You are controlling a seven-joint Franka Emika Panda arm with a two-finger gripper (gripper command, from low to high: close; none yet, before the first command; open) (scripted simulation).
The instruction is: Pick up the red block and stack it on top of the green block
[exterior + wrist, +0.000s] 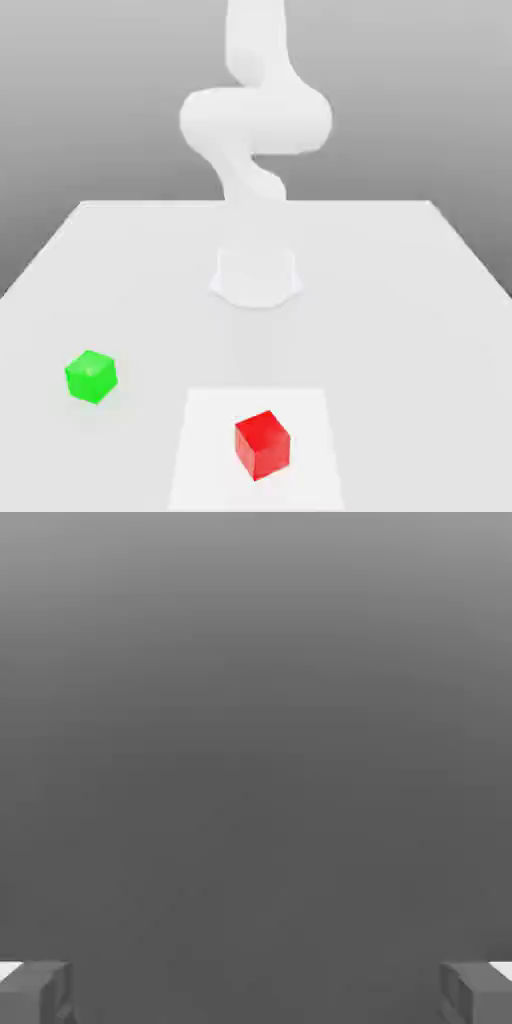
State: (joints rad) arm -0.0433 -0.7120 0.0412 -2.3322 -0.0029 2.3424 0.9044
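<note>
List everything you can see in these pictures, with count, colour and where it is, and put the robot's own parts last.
red block: one, bright red, on the table near the front edge, lying on the lighter square patch, toward the exterior view's right of the green block and apart from it.
green block: one, bright green, on the table toward the exterior view's left, off the patch.
square patch: one, lighter white, at the front middle of the table.
table: one, pale grey-white, bearing both blocks.
arm: one, white, rising from its round base at the middle of the table.
gripper: one, grey fingers standing wide apart, open, holding nothing.
</note>
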